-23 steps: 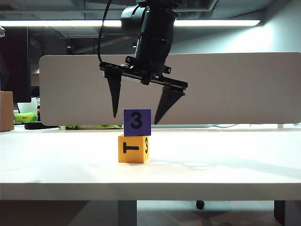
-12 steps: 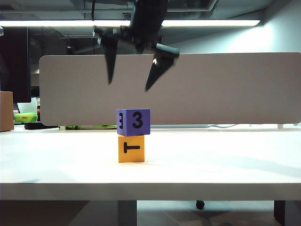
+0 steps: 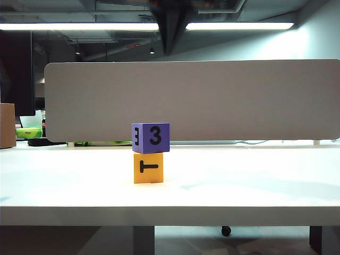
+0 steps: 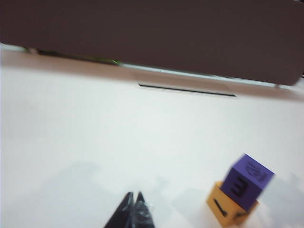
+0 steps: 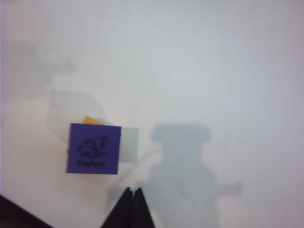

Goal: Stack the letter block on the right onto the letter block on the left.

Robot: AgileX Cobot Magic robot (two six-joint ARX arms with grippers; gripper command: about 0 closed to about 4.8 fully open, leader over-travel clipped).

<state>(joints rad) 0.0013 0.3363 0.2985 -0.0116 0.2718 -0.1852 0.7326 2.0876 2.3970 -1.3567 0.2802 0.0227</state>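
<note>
The purple block (image 3: 151, 138) sat at an angle on the orange block (image 3: 148, 168), mid-table (image 3: 255, 186) near the front edge, a stack that looked finished. High above it hung the right pincer (image 5: 132, 192), tips pinched together and carrying nothing, judged clear so as not to nudge the tower. The left pincer (image 4: 133, 198) was closed too, empty, out of the exterior camera's view. Count: two blocks, two pincers.

"3" block (image 3: 151, 138) atop "T" block (image 3: 148, 168), mid-table (image 3: 255, 186); divider panel (image 3: 239, 98) behind.
</note>
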